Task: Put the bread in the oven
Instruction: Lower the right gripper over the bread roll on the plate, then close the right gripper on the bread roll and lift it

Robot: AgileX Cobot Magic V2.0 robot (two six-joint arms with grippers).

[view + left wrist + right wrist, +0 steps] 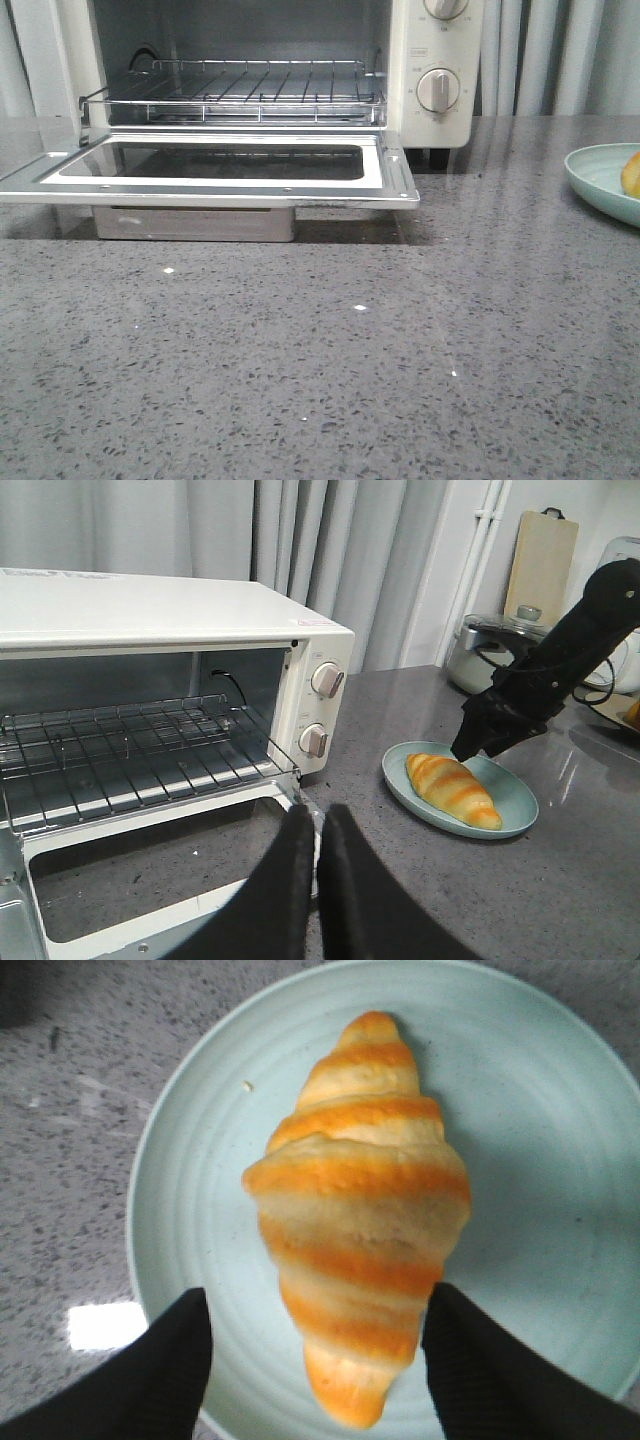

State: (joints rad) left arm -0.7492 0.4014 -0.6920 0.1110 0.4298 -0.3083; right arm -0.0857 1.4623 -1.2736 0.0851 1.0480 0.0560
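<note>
The bread (360, 1220), a golden roll with orange-brown bands, lies on a pale green plate (200, 1160). It also shows in the left wrist view (452, 788) and at the front view's right edge (632, 174). My right gripper (318, 1335) is open just above it, one finger on each side of its near tapered end, not gripping. In the left wrist view the right arm (540, 680) hangs over the plate (510, 810). The cream oven (300, 60) stands with its door (215, 170) dropped open and its wire rack (240, 95) bare. My left gripper (318, 830) is shut and empty near the door's corner.
The grey speckled countertop (330, 360) spreads in front of the oven. The oven's two knobs (437, 88) face forward. A metal pot (490, 650), a wooden board (540, 565) and curtains stand behind the counter on the right.
</note>
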